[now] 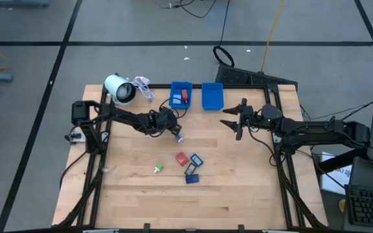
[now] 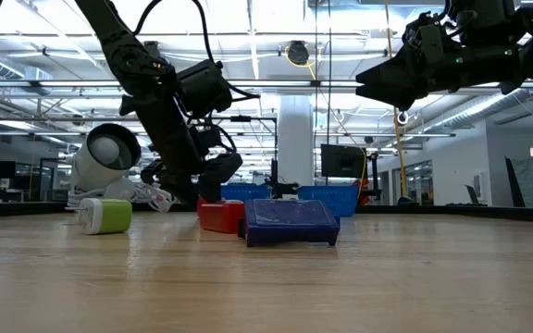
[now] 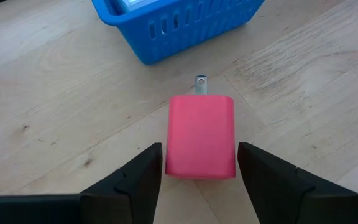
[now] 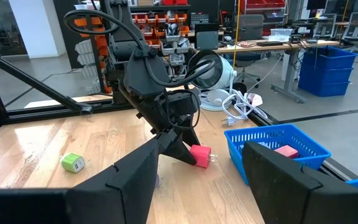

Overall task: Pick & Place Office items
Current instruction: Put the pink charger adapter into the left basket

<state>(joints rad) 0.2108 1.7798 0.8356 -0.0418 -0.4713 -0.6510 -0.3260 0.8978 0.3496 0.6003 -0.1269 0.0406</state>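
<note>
My left gripper [image 1: 175, 133] is low over the table, just near of the left blue bin [image 1: 181, 95], and it is open. A pink plug block [image 3: 201, 140] lies flat between its fingers with a thin gap on each side, its metal prong [image 3: 201, 84] pointing toward the bin. More small items lie nearer the table's middle: a red one [image 1: 182, 158], blue ones [image 1: 196, 159], dark blue ones [image 1: 192, 176] and a green one [image 1: 158, 168]. My right gripper [image 1: 233, 121] hangs open above the table, near of the right blue bin [image 1: 212, 96].
The left bin [image 4: 272, 146] holds a pink piece [image 4: 284, 150] and another small item. A white lamp [image 1: 118, 88] and a white cable [image 1: 144, 86] lie at the far left of the table. Bare wood fills the near half of the table [image 1: 193, 207].
</note>
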